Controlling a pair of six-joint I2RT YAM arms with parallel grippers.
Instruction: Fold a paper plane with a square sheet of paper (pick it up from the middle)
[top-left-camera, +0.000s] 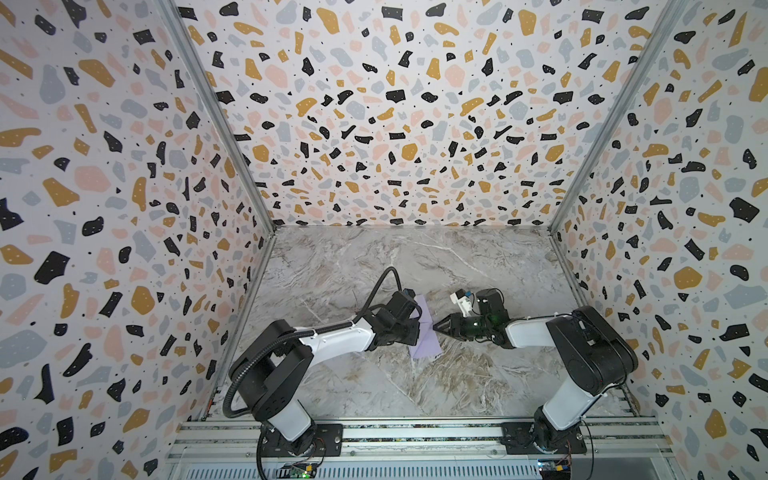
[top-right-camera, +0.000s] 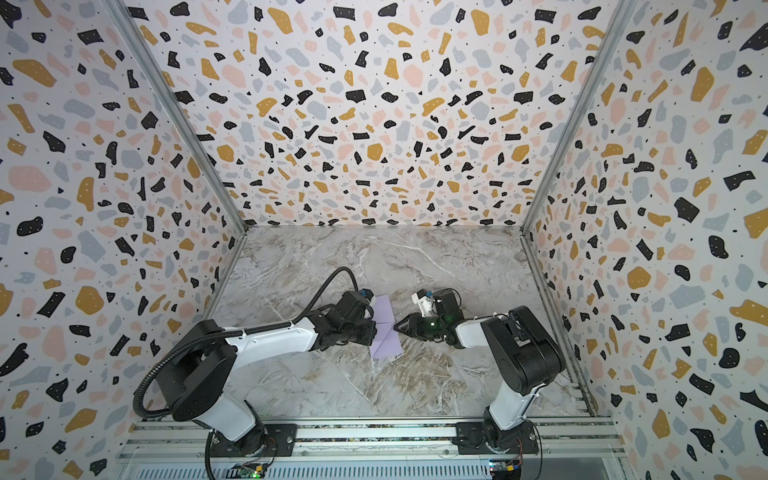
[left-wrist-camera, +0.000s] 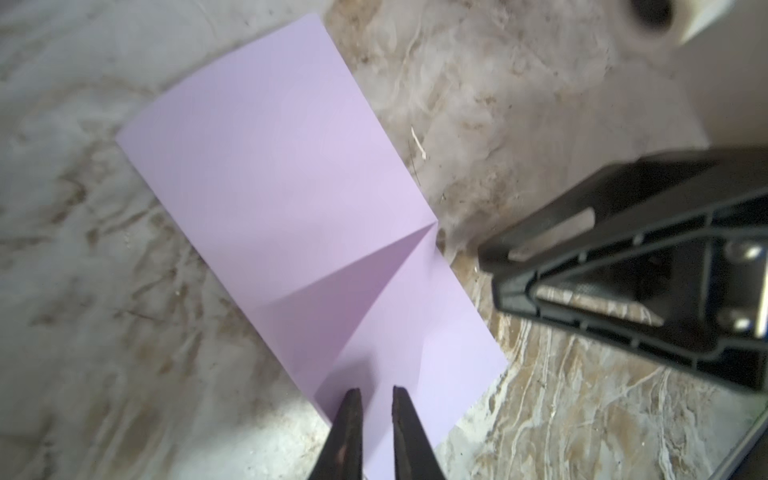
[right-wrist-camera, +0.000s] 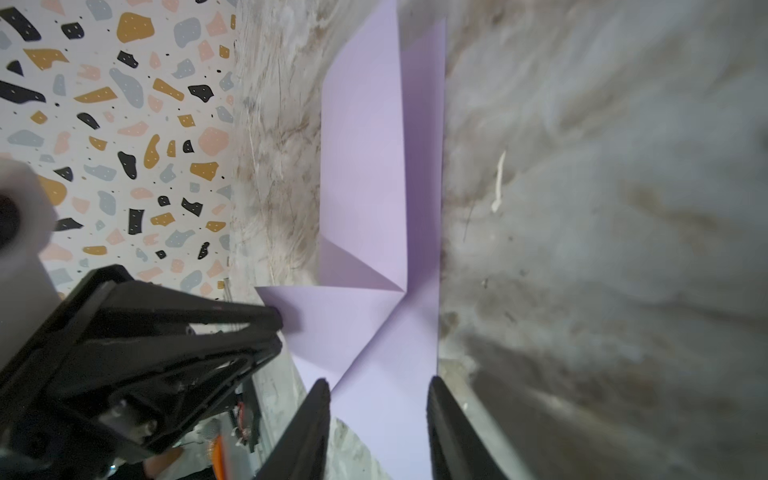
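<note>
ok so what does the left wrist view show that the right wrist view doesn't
Only left wrist: the right claw side-on, jaws apart, by the lilac paper. Only right wrist: the left claw side-on at its opposite edge, plus the terrazzo wall. Both: that paper's diagonal fold, the marble table, a white scrap.

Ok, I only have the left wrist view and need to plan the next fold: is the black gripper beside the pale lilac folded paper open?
Observer: Yes. The right wrist view shows the right gripper with its fingers apart, the pale lilac folded sheet of paper showing in the gap.
Operator: Where along the sheet is it?
Observer: In both top views its tip is at the sheet's right edge, about mid-length, low over the grey marble table.
</note>
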